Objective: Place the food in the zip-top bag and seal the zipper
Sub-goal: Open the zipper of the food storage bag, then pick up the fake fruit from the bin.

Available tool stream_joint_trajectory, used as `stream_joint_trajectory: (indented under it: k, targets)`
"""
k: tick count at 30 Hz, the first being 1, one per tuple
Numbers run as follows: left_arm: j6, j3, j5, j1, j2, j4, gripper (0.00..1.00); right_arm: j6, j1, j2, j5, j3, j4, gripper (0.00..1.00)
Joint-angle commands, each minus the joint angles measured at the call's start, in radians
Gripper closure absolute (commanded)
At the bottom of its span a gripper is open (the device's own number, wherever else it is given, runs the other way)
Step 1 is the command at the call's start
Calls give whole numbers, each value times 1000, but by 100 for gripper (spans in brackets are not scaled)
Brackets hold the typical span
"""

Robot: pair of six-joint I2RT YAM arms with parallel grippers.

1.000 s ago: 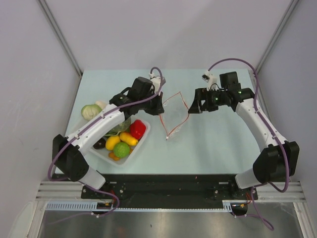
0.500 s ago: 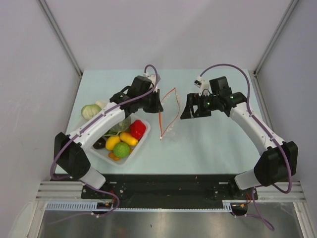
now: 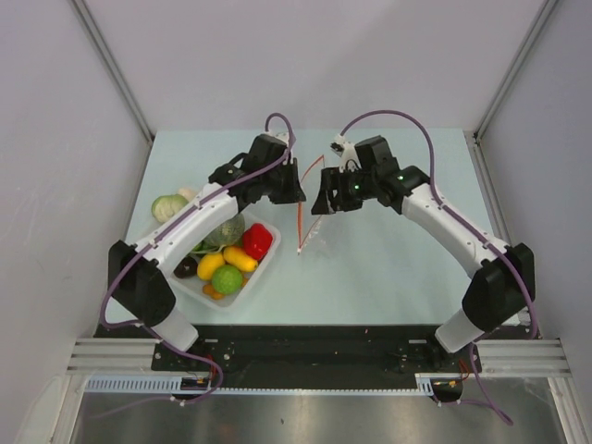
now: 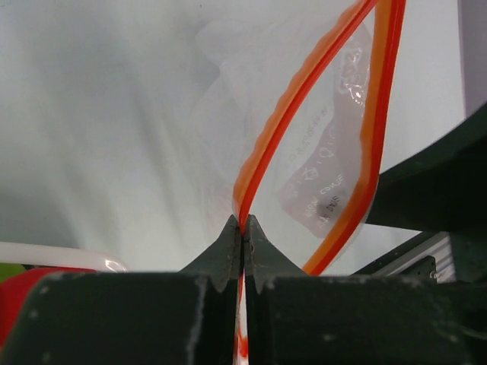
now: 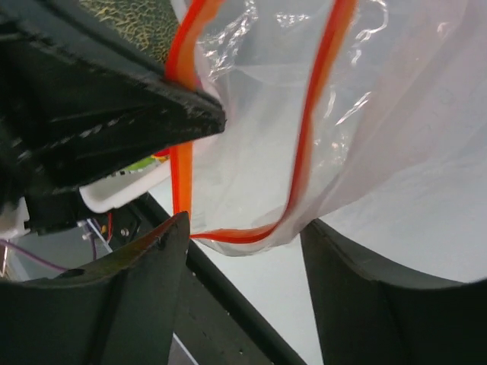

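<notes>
The zip-top bag (image 3: 312, 217) hangs above the table's middle, held up by its orange-red zipper (image 4: 378, 91). My left gripper (image 4: 243, 222) is shut on one lip of that strip, and the mouth bows open in a loop. My right gripper (image 5: 245, 222) stands open just right of it, with the low end of the bag's mouth (image 5: 236, 237) between its fingers (image 5: 144, 281) but not clamped. The pale cabbage (image 3: 169, 207) lies in the tray at the left. The grey-green ball (image 3: 225, 231) and the bright green fruit (image 3: 227, 278) sit in the tray.
A clear tray (image 3: 248, 285) at the front left also holds a red pepper (image 3: 257, 240), yellow lemons (image 3: 211, 266) and a dark piece. My left arm reaches over the tray's far side. Both grippers crowd together at mid-table.
My right arm has swung left, up to the bag, and its jaws have narrowed. The left gripper has kept its grip and shifted slightly back; the bag's mouth loop has narrowed.
</notes>
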Motion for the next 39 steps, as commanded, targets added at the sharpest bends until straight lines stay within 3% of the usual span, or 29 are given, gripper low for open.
stream_joint_trajectory:
  k: [1,4,5,6,11,14,18,20,21,22,23,25,28,32,35,39]
  targets:
    - [-30,40,-8,31,-15,-4,100,12,18,47,145,37,25,41]
    - [-27,-26,41,84,-56,11,100,-10,-22,20,156,5,20,71]
    - [-14,-46,59,97,-67,27,100,-8,-35,13,128,-16,22,96]
    - [-3,-77,75,112,-85,31,100,-10,-47,7,114,-23,20,100]
    - [100,-134,125,126,-142,60,98,4,-133,-26,-78,-65,23,100]
    - [167,-161,182,137,-200,77,86,30,-157,-66,-198,-107,36,100]
    - [269,-178,239,141,-259,71,80,99,-165,-109,-335,-193,77,100]
    - [319,-189,249,141,-298,54,72,140,-164,-119,-390,-210,112,100]
    - [348,-195,288,144,-315,48,63,140,-153,-122,-390,-213,117,100]
    - [376,-198,292,146,-334,42,37,140,-147,-123,-372,-213,114,100]
    - [423,-201,296,150,-370,25,27,139,-145,-120,-364,-214,114,100]
    - [480,-206,361,199,-397,-1,12,144,-142,-116,-354,-226,123,100]
    - [551,-209,395,343,-427,-89,3,154,-133,-108,-334,-245,145,100]
    - [672,-192,336,471,-462,-171,0,157,-119,-106,-305,-260,158,100]
    - [741,-169,371,636,-454,-234,0,165,-108,-105,-300,-260,171,100]
    - [873,-150,429,661,-420,-338,0,180,-94,-94,-308,-254,180,100]
